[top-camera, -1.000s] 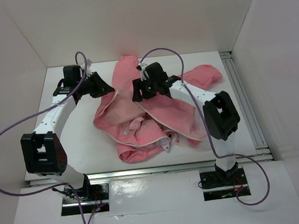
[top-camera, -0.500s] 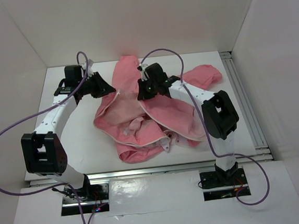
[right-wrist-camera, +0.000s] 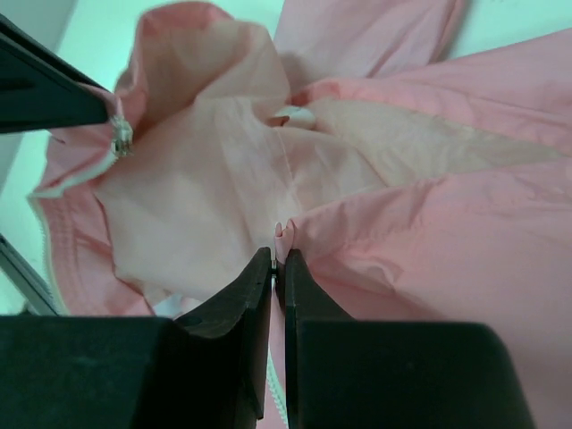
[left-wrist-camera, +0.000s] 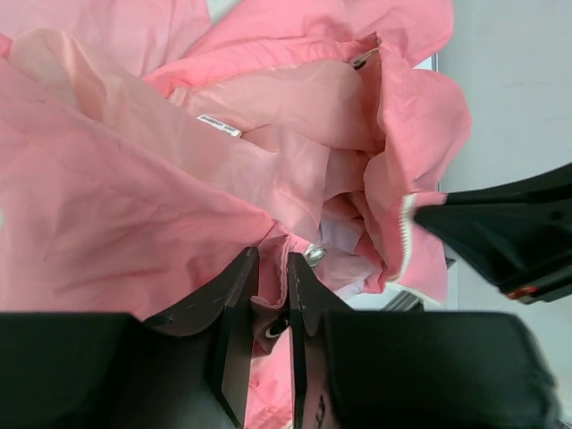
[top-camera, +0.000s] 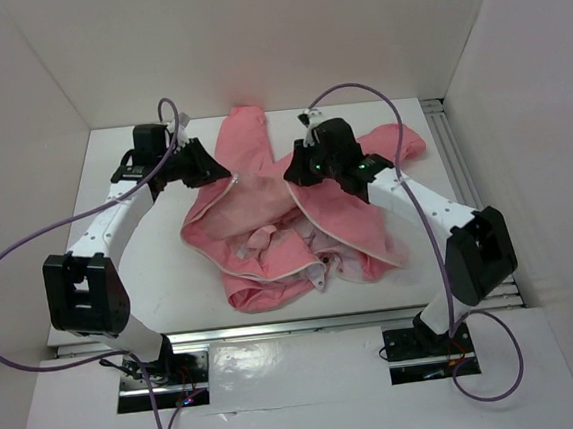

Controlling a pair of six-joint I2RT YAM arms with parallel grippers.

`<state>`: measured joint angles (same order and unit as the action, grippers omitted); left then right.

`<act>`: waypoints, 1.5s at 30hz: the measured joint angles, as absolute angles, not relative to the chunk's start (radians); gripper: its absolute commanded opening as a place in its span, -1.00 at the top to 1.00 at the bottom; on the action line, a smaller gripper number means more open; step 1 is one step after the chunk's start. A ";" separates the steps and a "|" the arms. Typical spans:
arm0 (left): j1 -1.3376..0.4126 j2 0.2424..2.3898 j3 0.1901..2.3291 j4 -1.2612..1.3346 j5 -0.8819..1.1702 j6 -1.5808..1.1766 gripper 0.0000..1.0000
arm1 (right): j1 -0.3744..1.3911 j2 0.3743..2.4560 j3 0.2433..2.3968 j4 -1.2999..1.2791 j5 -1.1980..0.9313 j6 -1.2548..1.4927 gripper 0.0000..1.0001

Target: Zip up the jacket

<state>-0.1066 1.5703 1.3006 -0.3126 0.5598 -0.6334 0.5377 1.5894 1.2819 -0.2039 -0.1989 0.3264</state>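
The salmon-pink jacket (top-camera: 258, 232) lies crumpled and open at mid-table, paler lining up, with white zipper edging (top-camera: 257, 274) along its near hem. My left gripper (top-camera: 209, 171) is at the jacket's far left edge. In the left wrist view it (left-wrist-camera: 268, 268) is shut on a fold of jacket fabric (left-wrist-camera: 134, 197) beside a metal eyelet. My right gripper (top-camera: 299, 169) is over the jacket's upper middle. In the right wrist view it (right-wrist-camera: 277, 259) is shut on a jacket edge (right-wrist-camera: 429, 223). A zipper pull (right-wrist-camera: 121, 138) hangs by the left fingers (right-wrist-camera: 54, 94).
White enclosure walls surround the table on three sides. An aluminium rail (top-camera: 465, 189) runs along the right side. Purple cables (top-camera: 28, 247) loop over both arms. One sleeve (top-camera: 396, 143) spreads to the far right.
The right gripper shut on the jacket edge and moved right, lifting that panel; its elbow swung out to the right. The left gripper shifted slightly toward the far right, still gripping.
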 measured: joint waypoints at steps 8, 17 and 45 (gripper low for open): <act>-0.182 1.567 1.299 -0.222 0.541 -0.707 1.00 | 0.508 1.465 1.089 0.002 -0.224 0.442 0.86; -0.207 1.509 1.262 -0.181 0.492 -0.815 1.00 | 0.548 1.464 0.950 0.252 -0.246 0.592 0.90; -0.248 1.468 1.238 -0.103 0.382 -0.924 1.00 | 0.633 1.489 0.941 0.479 -0.218 0.661 0.93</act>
